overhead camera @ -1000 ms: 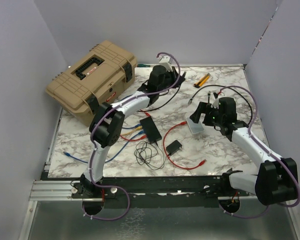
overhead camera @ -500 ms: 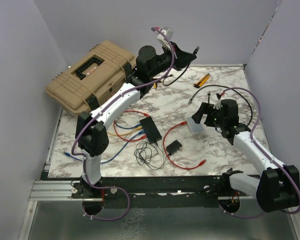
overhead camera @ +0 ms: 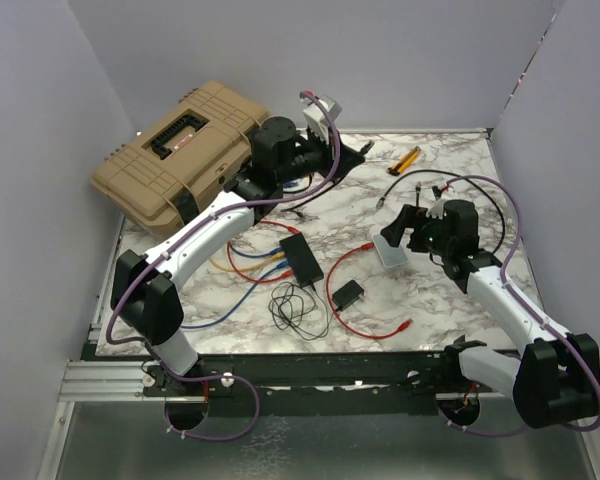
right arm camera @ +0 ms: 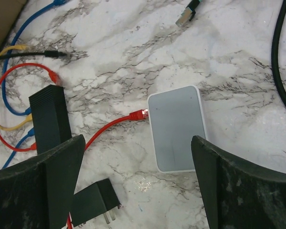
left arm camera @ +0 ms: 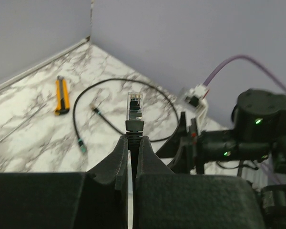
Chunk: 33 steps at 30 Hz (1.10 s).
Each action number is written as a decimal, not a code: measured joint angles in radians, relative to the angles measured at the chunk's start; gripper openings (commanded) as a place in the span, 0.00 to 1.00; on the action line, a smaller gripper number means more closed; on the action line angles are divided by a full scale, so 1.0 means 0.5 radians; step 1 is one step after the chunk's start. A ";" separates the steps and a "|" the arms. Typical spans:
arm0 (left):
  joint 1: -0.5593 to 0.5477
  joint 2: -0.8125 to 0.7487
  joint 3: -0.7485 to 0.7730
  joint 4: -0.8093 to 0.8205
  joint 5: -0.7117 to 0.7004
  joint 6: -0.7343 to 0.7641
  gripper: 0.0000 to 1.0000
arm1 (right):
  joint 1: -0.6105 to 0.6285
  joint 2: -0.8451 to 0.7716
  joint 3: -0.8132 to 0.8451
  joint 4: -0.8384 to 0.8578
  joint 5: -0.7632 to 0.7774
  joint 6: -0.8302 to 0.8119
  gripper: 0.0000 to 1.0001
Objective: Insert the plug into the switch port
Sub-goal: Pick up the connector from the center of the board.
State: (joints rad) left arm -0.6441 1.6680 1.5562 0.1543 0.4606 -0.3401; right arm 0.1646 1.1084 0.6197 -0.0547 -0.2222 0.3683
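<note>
My left gripper (left arm camera: 132, 138) is shut on the black boot of a cable. Its clear plug (left arm camera: 135, 106) sticks out past the fingertips, held in the air. Seen from above, this gripper (overhead camera: 355, 152) is at the back of the table, pointing right. A flat white-grey box (right arm camera: 177, 128) lies on the marble at mid right (overhead camera: 392, 252). The switch port cannot be made out in any view. My right gripper (right arm camera: 136, 148) hovers over the box, open, with nothing between its fingers (overhead camera: 400, 232). A red plug (right arm camera: 139, 114) lies against the box's left edge.
A tan toolbox (overhead camera: 180, 150) sits at the back left. The black switch, a black power plug (overhead camera: 347, 294) and red, blue and yellow cables (overhead camera: 250, 270) lie mid table. A yellow knife (overhead camera: 404, 160) and a black cable loop (left arm camera: 86, 95) lie at the back.
The left arm lifted the plug off the table, swung it up and right, then came back down a little. The right gripper has stayed open over the box.
</note>
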 measured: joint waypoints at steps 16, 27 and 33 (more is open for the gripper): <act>-0.162 -0.414 -0.517 -0.426 -0.456 0.915 0.00 | 0.000 0.000 -0.166 0.408 -0.473 -0.005 0.93; -0.370 -0.420 -0.676 -0.471 -0.674 1.227 0.00 | 0.000 -0.121 -0.214 0.601 -0.723 -0.005 0.92; -0.405 -0.419 -0.716 -0.464 -0.684 1.263 0.00 | 0.000 -0.123 -0.227 0.671 -0.801 -0.002 0.90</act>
State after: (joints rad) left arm -0.8467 1.4586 1.1980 -0.0776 0.1184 0.2913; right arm 0.1646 1.0470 0.5060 0.2810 -0.6228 0.3676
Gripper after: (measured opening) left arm 0.037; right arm 0.904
